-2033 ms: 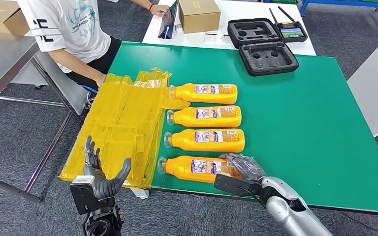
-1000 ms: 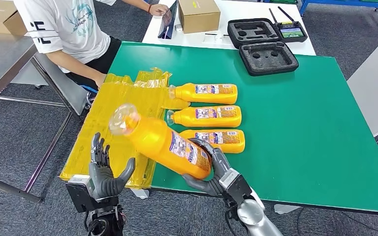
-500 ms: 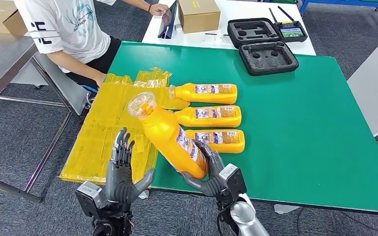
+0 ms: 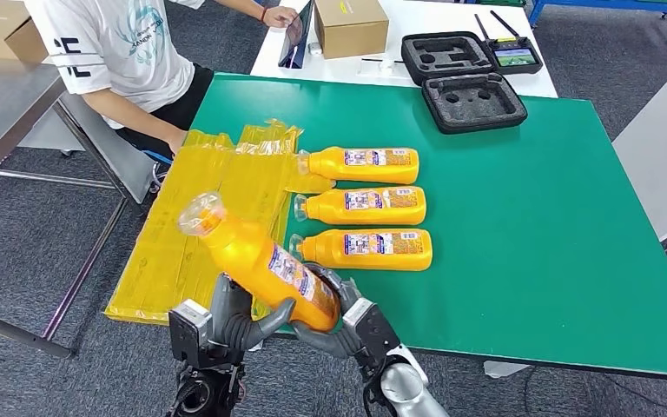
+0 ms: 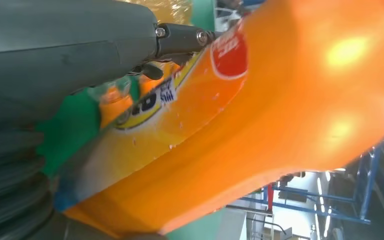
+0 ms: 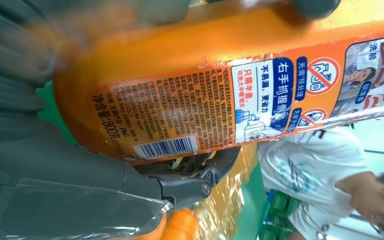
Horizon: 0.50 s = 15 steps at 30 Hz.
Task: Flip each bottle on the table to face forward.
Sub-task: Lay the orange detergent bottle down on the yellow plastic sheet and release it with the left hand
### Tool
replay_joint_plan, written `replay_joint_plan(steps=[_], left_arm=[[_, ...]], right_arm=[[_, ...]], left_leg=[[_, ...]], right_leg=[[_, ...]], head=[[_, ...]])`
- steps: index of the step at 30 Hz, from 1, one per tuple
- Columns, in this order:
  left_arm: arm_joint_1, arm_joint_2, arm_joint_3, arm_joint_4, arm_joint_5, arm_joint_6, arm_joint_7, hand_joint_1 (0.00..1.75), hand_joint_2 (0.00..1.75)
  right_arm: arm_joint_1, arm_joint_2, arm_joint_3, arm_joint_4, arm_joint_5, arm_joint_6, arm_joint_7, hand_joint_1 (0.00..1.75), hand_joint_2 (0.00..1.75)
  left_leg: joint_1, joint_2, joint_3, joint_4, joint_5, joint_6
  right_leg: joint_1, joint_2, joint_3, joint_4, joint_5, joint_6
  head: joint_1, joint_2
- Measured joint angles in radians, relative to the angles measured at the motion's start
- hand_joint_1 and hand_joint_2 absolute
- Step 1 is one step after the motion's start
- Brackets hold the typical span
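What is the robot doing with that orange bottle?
The robot is holding one orange bottle up off the green table, gripped near its base by both its left hand and right hand. Three more orange bottles lie in a row on the table, back labels up. A person sits nearby.

Left hand (image 4: 230,323) newly up against bottle (image 4: 265,260), now tilted lower.

I hold one orange bottle (image 4: 265,257) tilted off the table, clear cap up-left, its back label with barcode showing, while three more bottles (image 4: 365,206) lie flat in a row, caps pointing left.
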Motion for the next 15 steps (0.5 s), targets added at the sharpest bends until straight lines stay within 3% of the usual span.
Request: replay_joint_plan(steps=[10, 15], left_arm=[[-0.009, 0.0, 0.036, 0.058, 0.223, -0.161, 0.001, 0.0, 1.75], [-0.008, 0.0, 0.061, 0.057, 0.27, -0.195, -0.007, 0.0, 1.75]], right_arm=[[-0.067, 0.025, 0.04, 0.104, 0.024, 0.008, -0.004, 1.75, 1.75], [-0.09, 0.028, 0.049, 0.148, 0.028, 0.009, -0.01, 1.75, 1.75]], left_leg=[[0.0, 0.0, 0.0, 0.0, 0.0, 0.0], [0.0, 0.0, 0.0, 0.0, 0.0, 0.0]], right_leg=[[0.0, 0.0, 0.0, 0.0, 0.0, 0.0], [0.0, 0.0, 0.0, 0.0, 0.0, 0.0]], head=[[0.0, 0.0], [0.0, 0.0]])
